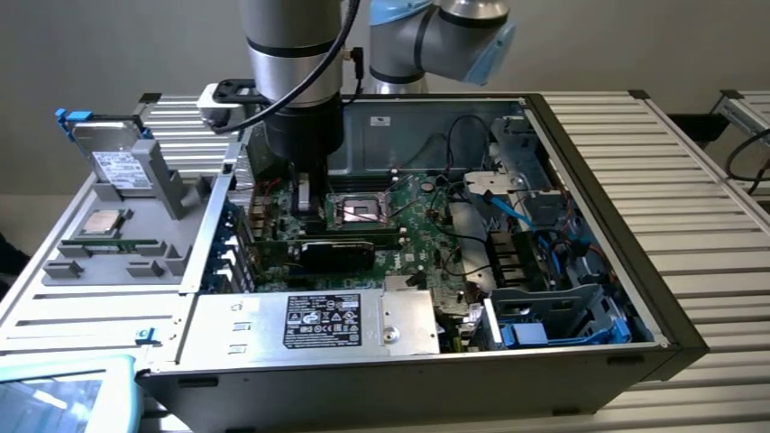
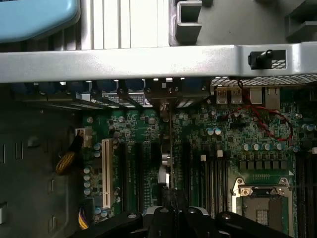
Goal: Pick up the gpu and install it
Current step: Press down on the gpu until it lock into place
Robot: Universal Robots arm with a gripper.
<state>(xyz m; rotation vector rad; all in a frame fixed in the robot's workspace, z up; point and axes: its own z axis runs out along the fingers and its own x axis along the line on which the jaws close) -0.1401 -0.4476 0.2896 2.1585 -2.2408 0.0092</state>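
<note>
The arm reaches down into the open computer case [image 1: 673, 334], its gripper [image 1: 301, 185] low over the green motherboard [image 1: 398, 230]. In the wrist view the fingers [image 2: 168, 218] are drawn almost together, pinched on the top edge of the gpu [image 2: 170, 148], which shows edge-on as a thin upright card standing in line with the expansion slots, its metal bracket end at the case's rear wall. In the exterior view the gpu [image 1: 334, 250] is a dark block on the board just below the gripper, beside the bare CPU socket [image 1: 359, 210].

Writing is scarce. The silver power supply [image 1: 301, 325] at the case's near edge carries a black label [image 1: 321, 321] with white print and certification marks, too small to read. On the grey holder tray [image 1: 132, 262] at the exterior view's left, a silver hard drive [image 1: 121, 158] stands upright with a white label whose text I cannot make out. A processor [image 1: 103, 222] lies flat on the same tray.
</note>
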